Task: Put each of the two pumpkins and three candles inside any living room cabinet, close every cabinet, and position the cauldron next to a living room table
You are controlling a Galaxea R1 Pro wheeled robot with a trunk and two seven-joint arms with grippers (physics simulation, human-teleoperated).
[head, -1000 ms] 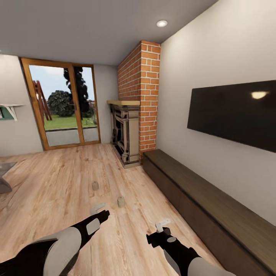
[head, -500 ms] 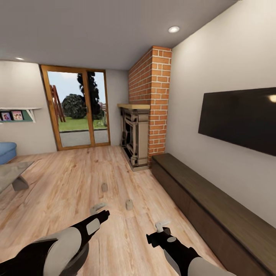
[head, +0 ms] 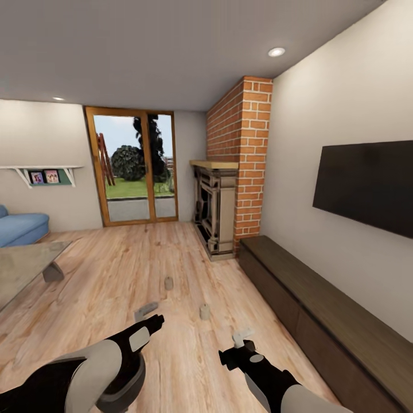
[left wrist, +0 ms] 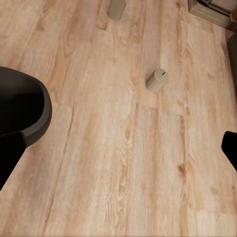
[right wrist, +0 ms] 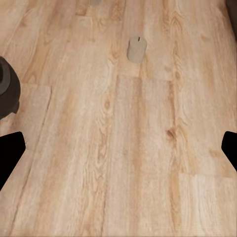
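Note:
Two tan candles stand on the wood floor ahead, one nearer (head: pixel 205 311) and one farther (head: pixel 168 283). The left wrist view has the nearer candle (left wrist: pixel 157 80) and the farther candle (left wrist: pixel 116 7); the right wrist view has the nearer candle (right wrist: pixel 137 49). The long dark-brown cabinet (head: pixel 321 298) runs along the right wall, its fronts shut. The glass-topped table (head: pixel 23 264) is at the left. My left gripper (head: pixel 148 316) and right gripper (head: pixel 243 338) hang open and empty above the floor, short of the candles. The pumpkins are out of view; the cauldron is partly in view on the floor by my left arm.
A brick chimney with a fireplace (head: pixel 217 212) stands past the cabinet's far end. A black TV (head: pixel 367 186) hangs above the cabinet. Glass doors (head: pixel 135 166) are at the back, a blue sofa (head: pixel 20 226) at far left. Bare floor lies around the candles.
The camera has turned left, so the whole scene has slid right; the sofa, wall shelf and more of the table came into view. Both arms keep the same pose.

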